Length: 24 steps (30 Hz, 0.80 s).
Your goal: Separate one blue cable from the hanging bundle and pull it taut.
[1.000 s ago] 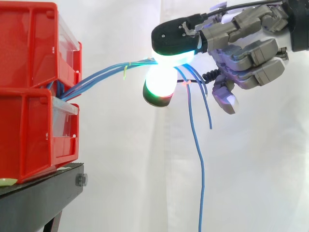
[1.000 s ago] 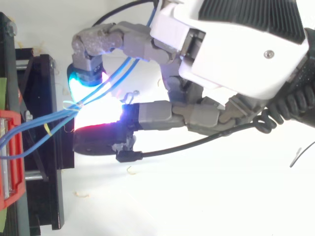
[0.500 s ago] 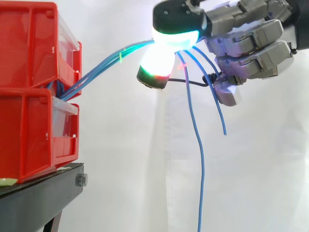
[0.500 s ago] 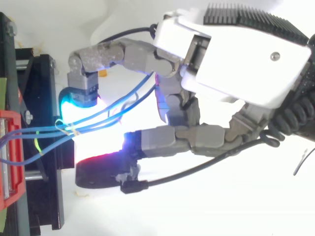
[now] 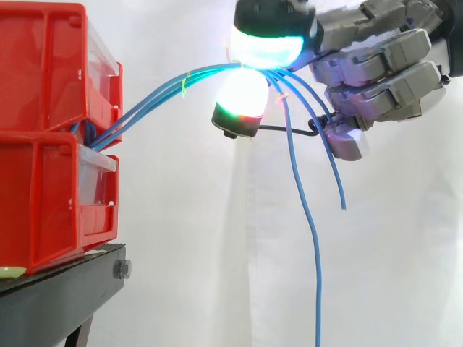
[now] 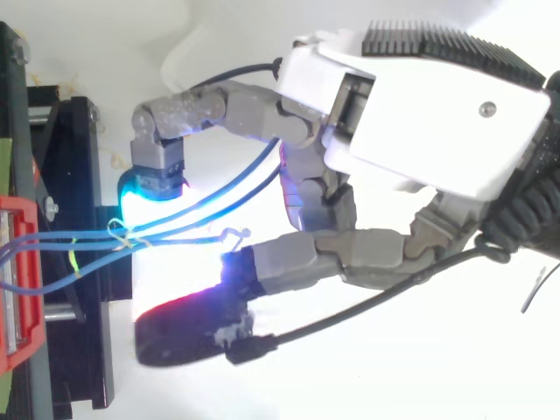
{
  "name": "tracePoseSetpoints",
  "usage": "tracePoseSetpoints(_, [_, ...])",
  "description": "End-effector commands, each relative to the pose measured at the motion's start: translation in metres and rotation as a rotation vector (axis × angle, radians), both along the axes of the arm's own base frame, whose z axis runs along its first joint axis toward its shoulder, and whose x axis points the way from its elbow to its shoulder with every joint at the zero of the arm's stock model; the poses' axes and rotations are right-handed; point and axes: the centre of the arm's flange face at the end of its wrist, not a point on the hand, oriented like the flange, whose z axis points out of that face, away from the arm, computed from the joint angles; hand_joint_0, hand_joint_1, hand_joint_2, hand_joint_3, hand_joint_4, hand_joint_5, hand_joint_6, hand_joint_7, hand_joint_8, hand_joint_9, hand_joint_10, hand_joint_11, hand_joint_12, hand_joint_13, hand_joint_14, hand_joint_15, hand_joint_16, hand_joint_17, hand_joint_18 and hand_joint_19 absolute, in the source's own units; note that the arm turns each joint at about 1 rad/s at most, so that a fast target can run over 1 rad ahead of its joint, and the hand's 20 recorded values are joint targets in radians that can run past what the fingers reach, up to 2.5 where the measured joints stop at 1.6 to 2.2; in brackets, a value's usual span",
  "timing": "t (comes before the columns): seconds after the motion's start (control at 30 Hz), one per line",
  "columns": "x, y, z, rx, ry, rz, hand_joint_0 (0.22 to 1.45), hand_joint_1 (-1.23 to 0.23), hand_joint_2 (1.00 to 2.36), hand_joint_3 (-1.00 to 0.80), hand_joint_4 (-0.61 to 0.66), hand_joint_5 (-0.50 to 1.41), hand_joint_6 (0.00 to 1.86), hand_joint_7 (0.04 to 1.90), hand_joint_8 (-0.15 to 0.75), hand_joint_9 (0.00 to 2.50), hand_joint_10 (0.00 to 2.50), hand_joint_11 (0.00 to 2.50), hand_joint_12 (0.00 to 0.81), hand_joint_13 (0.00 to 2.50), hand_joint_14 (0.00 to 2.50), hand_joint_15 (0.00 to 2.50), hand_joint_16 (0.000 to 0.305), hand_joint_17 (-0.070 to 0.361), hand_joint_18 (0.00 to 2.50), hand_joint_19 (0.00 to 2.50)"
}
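Observation:
A bundle of thin blue cables [image 5: 155, 92] runs from between the two stacked red bins [image 5: 43, 79] up and rightwards to my hand [image 5: 376, 79]. The hand is shut on the bundle, pinching it between a cyan-glowing fingertip [image 5: 269, 45] above and a white, green and red glowing thumb pad [image 5: 242, 101] below. Past the pinch the loose ends droop. One long cable [image 5: 316, 289] hangs down to the lower edge, and shorter ones end near the curled fingers. In the top view the cables [image 6: 87, 238] cross from the bin to the hand [image 6: 420, 131].
The bins sit on a black stand [image 5: 65, 296] at the left, in front of a white curtain. A small green tie [image 5: 184, 85] marks the bundle. In the top view the stand [image 6: 83, 175] lies just left of the fingertips.
The hand has risen and shifted a little to the right with the bundle pinched. The cables now rise more steeply from the bins, and their loose ends have swung right.

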Motion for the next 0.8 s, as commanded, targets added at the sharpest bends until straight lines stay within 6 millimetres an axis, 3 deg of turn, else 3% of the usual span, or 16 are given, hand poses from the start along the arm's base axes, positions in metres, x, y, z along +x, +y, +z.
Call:
tracePoseSetpoints(0.0, [-0.0001, -0.0001, 0.0010, 0.000, -0.002, -0.001, 0.45, -0.46, 1.00, -0.50, 0.15, 0.13, 0.50, 1.25, 0.132, 2.48, 0.04, 1.21, 0.398, 2.05, 0.03, 1.13, 0.059, 0.133, 1.37, 0.72])
tracePoseSetpoints(0.13, [0.0000, -0.0001, -0.0008, -0.002, 0.002, -0.001, 0.52, -0.26, 1.00, -0.50, 0.09, 0.13, 0.50, 1.22, 0.099, 2.49, 0.04, 1.18, 0.366, 2.03, 0.03, 1.14, 0.050, 0.112, 1.29, 0.77])
tracePoseSetpoints(0.2, [-0.0003, -0.0002, 0.0003, -0.001, 0.000, -0.001, 0.56, -0.28, 1.00, -0.50, 0.09, 0.13, 0.50, 1.22, 0.083, 2.49, 0.04, 1.19, 0.351, 2.02, 0.03, 1.16, 0.046, 0.104, 1.26, 0.78])
tracePoseSetpoints(0.37, [0.0002, -0.0001, -0.0007, -0.003, 0.001, -0.001, 0.69, -0.52, 1.00, -0.50, 0.09, 0.14, 0.50, 1.21, 0.015, 2.50, 0.04, 1.26, 0.339, 2.02, 0.03, 1.17, 0.040, 0.089, 1.25, 0.79])
tracePoseSetpoints(0.77, [-0.0002, -0.0002, -0.0015, -0.001, 0.003, -0.001, 0.75, -0.65, 1.01, -0.38, 0.09, 0.14, 0.50, 1.20, 0.035, 2.50, 0.04, 1.31, 0.350, 2.02, 0.03, 1.17, 0.038, 0.086, 1.26, 0.79])
